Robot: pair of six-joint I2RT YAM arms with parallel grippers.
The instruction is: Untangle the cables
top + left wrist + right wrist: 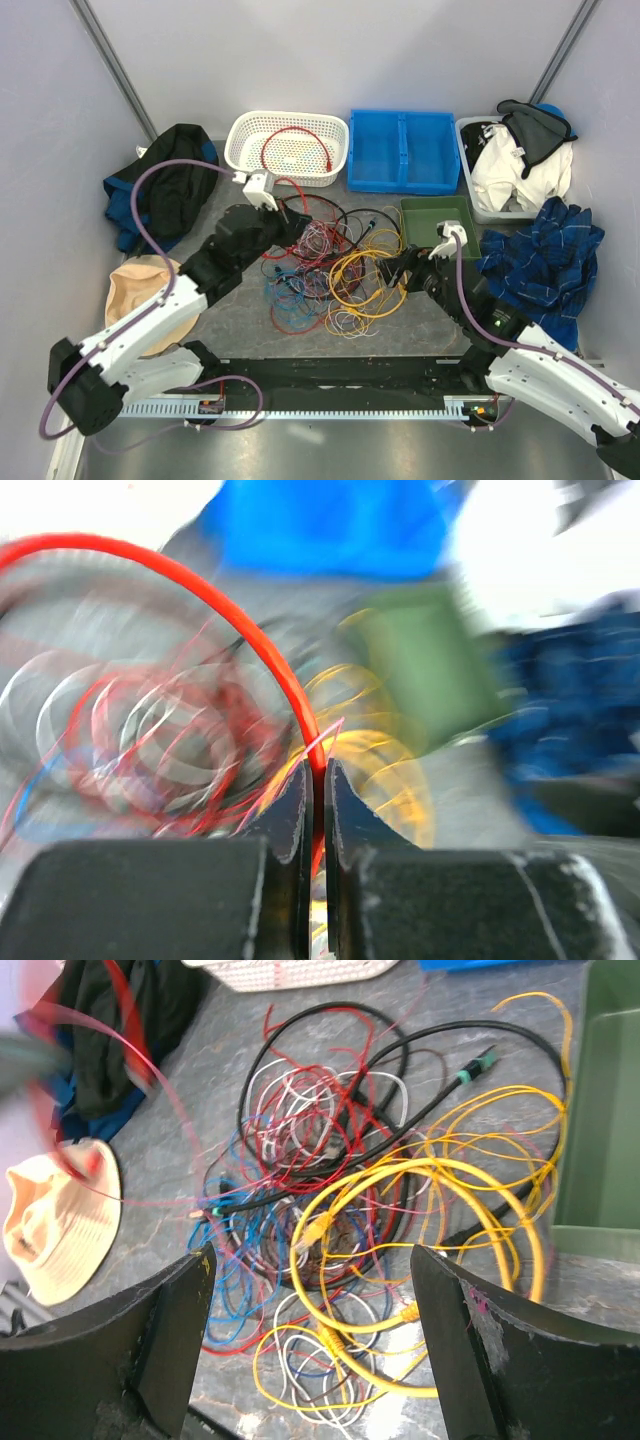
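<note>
"Cables (pixel 335 268), seen from above: where do they lie against the fingers?"

"In one tangled heap on the table (pixel 250 322), between the two grippers. The left gripper (pixel 299 219) sits at the heap's far left edge, and the right gripper (pixel 394 272) at its right edge, by the yellow loops. A red cable (pixel 298 129) runs from the left fingers toward the white basket (pixel 238 150) beyond them, where a red loop lies."

"And the left wrist view?"

"The left fingers (pixel 290 820) are clenched on the red cable (pixel 235 615), which is pinched right at their tips. It rises from the tips and arcs off to their left. The other cables past them are blurred: red and white loops to the left, yellow loops just behind the tips. A green tray (pixel 420 670) lies beyond, to the right."

"The right wrist view?"

"The right gripper (pixel 312 1255) stands wide apart, grasping nothing. The heap lies ahead of its fingers (pixel 170 1330) and between them. A thick yellow cable (pixel 430 1175) loops nearest, from between the tips toward the right finger. Blue and white wires lie by the left finger, with red, white and black ones farther out. A black cable with a green plug (pixel 478 1063) lies far ahead, to the right. The green tray (pixel 600 1110) is beyond the right finger, and a beige hat (pixel 50 1225) lies out past the left one."
</note>
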